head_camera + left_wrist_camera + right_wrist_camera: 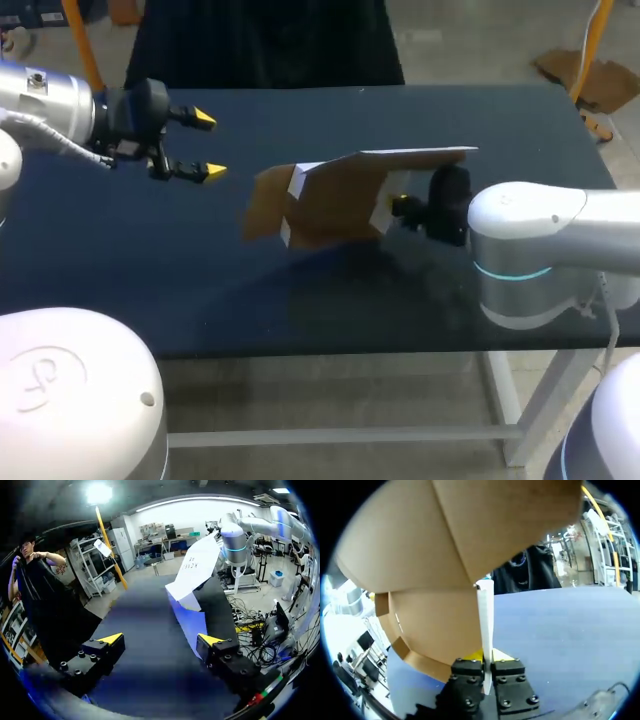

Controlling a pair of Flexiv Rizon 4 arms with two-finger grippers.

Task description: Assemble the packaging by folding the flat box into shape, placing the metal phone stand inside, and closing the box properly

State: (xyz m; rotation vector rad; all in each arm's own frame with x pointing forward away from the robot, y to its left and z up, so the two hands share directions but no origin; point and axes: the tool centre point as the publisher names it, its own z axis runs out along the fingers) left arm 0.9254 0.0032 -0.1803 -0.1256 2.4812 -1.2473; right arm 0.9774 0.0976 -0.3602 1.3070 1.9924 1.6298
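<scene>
A brown cardboard box (pixel 330 200), white on its outer face, stands partly unfolded above the middle of the dark table (pixel 200 290). My right gripper (pixel 398 208) is shut on the box's right edge; in the right wrist view the thin white panel (pixel 485 625) sits pinched between the gripper's (pixel 487 657) two fingers, with brown flaps (pixel 445 535) spreading overhead. My left gripper (pixel 208 145) hangs open to the left of the box, apart from it. In the left wrist view its yellow fingertips (pixel 111 639) frame bare table, and the box (pixel 192 570) shows ahead. No phone stand is in view.
The table's far edge (pixel 360 90) runs close behind the box. A dark cloth hangs beyond that edge. My right arm's silver link (pixel 540 250) stands over the table's right front part.
</scene>
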